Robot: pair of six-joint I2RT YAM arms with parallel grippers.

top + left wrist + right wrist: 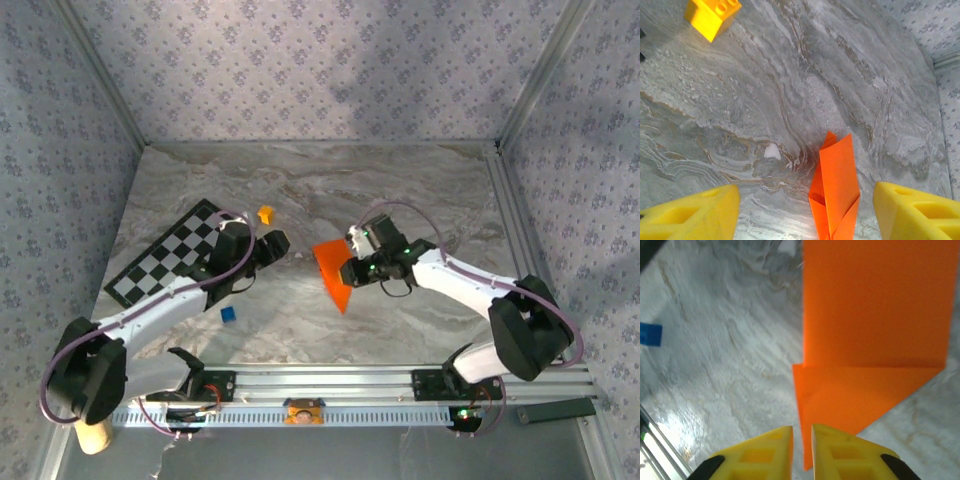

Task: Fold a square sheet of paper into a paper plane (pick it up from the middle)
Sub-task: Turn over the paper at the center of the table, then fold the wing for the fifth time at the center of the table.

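1. My left arm [160, 305] runs from its base at 7 o'clock up toward 1 o'clock, with the forearm stretched out low.
2. The left gripper [278, 246] sits just left of centre. On its wrist camera the yellow fingers [695, 215] stand wide apart.
3. My right arm [460, 280] bends at an elbow at 4 o'clock, and its forearm reaches toward 10 o'clock.
4. The right gripper [802, 440] points toward 9 o'clock, its fingers nearly meeting above the orange paper [875, 315].
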